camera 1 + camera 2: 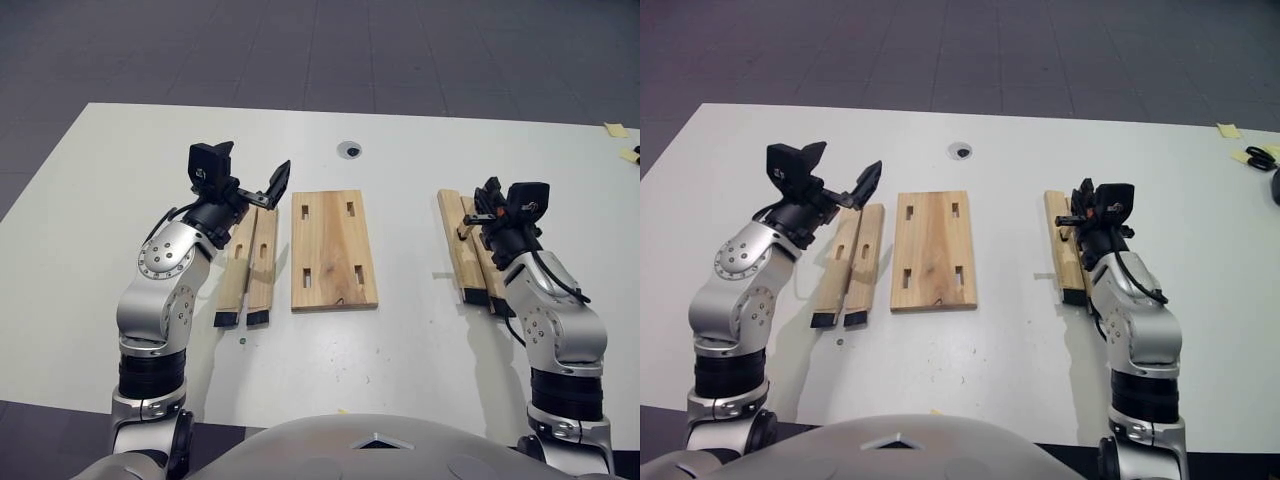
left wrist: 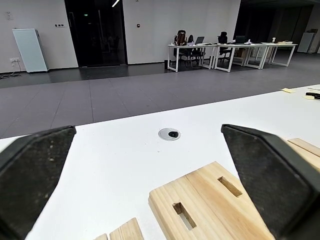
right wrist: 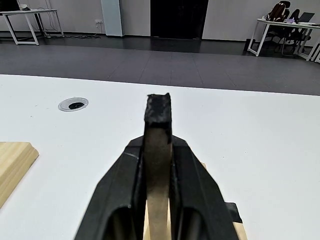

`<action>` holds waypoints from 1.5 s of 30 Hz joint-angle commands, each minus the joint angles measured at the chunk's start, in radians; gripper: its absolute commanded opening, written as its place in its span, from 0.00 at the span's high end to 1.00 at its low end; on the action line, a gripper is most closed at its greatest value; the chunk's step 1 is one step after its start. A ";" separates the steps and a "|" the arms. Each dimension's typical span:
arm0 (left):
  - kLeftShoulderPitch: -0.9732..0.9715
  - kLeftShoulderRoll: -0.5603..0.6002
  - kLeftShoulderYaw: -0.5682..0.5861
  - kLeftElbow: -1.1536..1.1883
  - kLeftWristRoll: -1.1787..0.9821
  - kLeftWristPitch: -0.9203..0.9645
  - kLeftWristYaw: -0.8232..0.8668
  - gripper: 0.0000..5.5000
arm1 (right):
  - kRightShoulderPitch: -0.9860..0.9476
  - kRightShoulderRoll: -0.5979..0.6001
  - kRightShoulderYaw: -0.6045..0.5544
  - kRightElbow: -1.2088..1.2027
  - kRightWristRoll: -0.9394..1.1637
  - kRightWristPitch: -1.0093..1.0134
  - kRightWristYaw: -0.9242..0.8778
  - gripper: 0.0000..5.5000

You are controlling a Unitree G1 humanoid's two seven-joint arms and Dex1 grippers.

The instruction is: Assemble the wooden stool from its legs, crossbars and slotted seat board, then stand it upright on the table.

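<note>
I see the slotted seat board [image 1: 333, 249] lying flat on the tabletop [image 1: 420, 350] in the middle of the frame. It is a pale wooden rectangle with four small slots, two toward its upper end and two toward its lower end. Just left of it, not touching it, the left pair of legs [image 1: 262, 285] lies side by side, each leg pale wood with a black foot at the lower end. Right of centre, well apart from the board, the right pair of legs [image 1: 457, 250] lies flat, also black-capped and partly hidden.
</note>
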 commanded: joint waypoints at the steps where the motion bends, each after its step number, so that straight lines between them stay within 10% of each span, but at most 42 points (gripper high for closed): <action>1: -0.004 0.015 -0.004 0.020 0.022 -0.008 -0.013 0.02 | -0.021 0.070 -0.022 0.094 0.016 0.009 -0.003 0.92; 21: 0.002 0.030 -0.038 0.017 -0.015 0.017 -0.113 0.02 | -0.579 0.082 -0.139 0.091 0.121 0.028 -0.064 0.43; 34: -0.004 0.004 -0.048 0.035 0.007 0.002 -0.089 0.02 | -0.432 0.074 -0.001 0.607 -0.059 -0.137 0.160 0.03; 45: -0.005 -0.007 -0.056 0.044 0.018 -0.007 -0.090 0.02 | -0.611 0.075 -0.170 0.475 0.148 -0.181 0.216 0.02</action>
